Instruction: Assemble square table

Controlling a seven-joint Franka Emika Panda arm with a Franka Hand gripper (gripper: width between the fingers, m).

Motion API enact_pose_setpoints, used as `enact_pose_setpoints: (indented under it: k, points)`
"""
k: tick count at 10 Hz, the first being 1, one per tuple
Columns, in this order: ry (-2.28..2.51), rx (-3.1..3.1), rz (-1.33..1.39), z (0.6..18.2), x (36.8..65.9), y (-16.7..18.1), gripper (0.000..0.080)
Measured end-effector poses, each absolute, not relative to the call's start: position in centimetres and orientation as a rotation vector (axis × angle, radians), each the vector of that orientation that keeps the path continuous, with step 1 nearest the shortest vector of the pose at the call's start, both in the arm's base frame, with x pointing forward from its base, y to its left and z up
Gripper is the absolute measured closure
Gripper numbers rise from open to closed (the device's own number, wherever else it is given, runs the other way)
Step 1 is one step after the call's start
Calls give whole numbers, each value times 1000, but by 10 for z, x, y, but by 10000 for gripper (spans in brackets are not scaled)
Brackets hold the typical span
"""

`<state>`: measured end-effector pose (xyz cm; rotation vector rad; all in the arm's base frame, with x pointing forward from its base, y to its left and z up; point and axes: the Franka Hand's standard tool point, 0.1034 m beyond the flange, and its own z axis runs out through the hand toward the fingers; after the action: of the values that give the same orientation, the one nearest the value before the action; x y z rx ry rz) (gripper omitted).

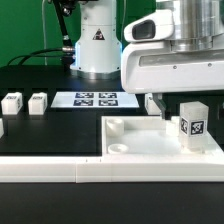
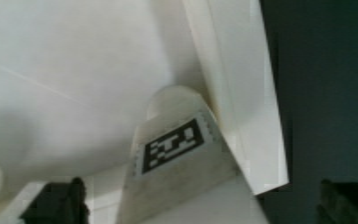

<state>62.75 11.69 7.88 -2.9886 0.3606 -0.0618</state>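
Observation:
The white square tabletop (image 1: pixel 140 142) lies upside down near the front of the table, raised rim up, with round sockets (image 1: pixel 114 126) at the corners. One short white leg (image 1: pixel 191 124) with a black-and-white tag stands upright in the corner at the exterior view's right. My gripper (image 1: pixel 182 100) hangs just above that leg, open. In the wrist view the tagged leg (image 2: pixel 172 146) rises between the dark fingertips (image 2: pixel 55 202), with a gap on each side and the tabletop rim (image 2: pixel 229 80) beside it. Nothing is held.
Two loose white legs (image 1: pixel 12 102) (image 1: pixel 38 102) lie on the black table at the exterior view's left, and a third (image 1: pixel 2 127) shows at the edge. The marker board (image 1: pixel 95 99) lies behind the tabletop. A long white border wall (image 1: pixel 60 172) runs along the front. The robot's base (image 1: pixel 97 45) stands at the back.

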Motion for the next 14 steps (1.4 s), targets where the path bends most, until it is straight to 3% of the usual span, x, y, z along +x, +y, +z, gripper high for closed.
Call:
enact_pose_setpoints:
  k: [5,6,7,8,9,14]
  points:
    - [19,-3023,-96,78,628,117,150]
    - [22,-3023,-95,78,628,117,246]
    - [22,-3023,-95,78,628,117,443]
    - [22,-3023,-95,78,628,116,443]
    - [26,-3025,-95,78,628,114,508]
    - [350,-2996,-78,78,628,113,508]
